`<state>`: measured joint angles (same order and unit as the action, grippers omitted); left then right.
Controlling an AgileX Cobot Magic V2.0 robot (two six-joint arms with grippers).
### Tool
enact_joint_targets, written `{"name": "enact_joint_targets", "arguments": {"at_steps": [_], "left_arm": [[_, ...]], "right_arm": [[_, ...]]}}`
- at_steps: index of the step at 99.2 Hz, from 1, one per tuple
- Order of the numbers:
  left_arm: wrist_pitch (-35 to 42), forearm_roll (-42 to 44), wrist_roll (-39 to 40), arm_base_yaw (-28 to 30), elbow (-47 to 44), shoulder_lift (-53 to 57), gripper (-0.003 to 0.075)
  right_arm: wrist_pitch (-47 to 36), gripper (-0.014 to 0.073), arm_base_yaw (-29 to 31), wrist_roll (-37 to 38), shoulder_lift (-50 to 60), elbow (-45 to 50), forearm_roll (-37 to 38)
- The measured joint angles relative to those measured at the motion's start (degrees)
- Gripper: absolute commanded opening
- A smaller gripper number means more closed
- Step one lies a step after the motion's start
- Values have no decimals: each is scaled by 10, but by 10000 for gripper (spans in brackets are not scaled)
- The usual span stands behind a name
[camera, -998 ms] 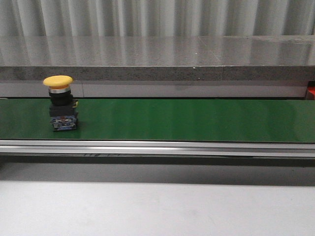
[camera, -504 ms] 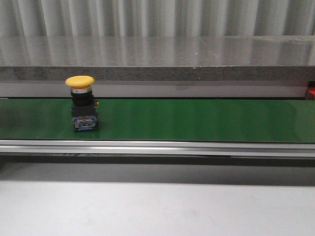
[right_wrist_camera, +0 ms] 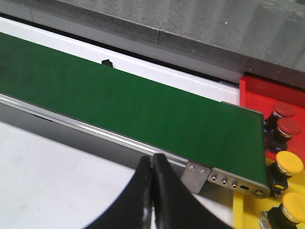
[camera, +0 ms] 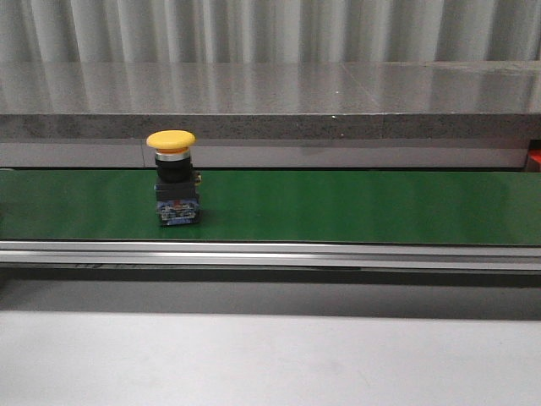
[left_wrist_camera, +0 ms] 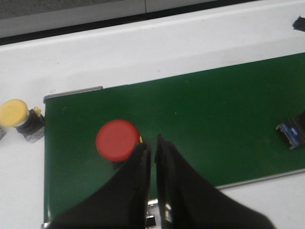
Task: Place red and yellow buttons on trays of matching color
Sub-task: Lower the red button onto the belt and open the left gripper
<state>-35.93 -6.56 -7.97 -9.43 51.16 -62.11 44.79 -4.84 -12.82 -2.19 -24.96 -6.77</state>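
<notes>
While the front view shows no arm at all, a yellow button (camera: 176,188) stands upright on the green belt (camera: 355,207), toward its left part, with its yellow cap on top and its black base on the belt.

From the left wrist view, the left gripper (left_wrist_camera: 152,143) has its two dark fingers almost together, with only a thin gap between them and nothing in it. A red button (left_wrist_camera: 117,140) stands on the belt (left_wrist_camera: 214,114) just beside the fingertips. Another yellow button (left_wrist_camera: 19,118) lies off the belt on the white surface (left_wrist_camera: 143,52).

From the right wrist view, the right gripper (right_wrist_camera: 151,162) has its fingers pressed together, holding nothing. At the end of the belt (right_wrist_camera: 119,105), two red buttons (right_wrist_camera: 281,119) rest on the red tray (right_wrist_camera: 257,90), and two yellow buttons (right_wrist_camera: 288,186) rest on the yellow tray (right_wrist_camera: 248,210).
</notes>
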Motion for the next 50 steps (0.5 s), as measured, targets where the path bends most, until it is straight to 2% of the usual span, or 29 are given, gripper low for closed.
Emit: {"name": "enact_joint_targets", "arguments": {"at_steps": [28, 50], "left_arm": [[24, -3, -2, -23, -138, 189, -6], [24, -4, -2, -24, -195, 298, -5]], "right_arm": [[0, -67, 0, 0, 0, 0, 0], [-1, -66, -14, 0, -53, -3, 0]]}}
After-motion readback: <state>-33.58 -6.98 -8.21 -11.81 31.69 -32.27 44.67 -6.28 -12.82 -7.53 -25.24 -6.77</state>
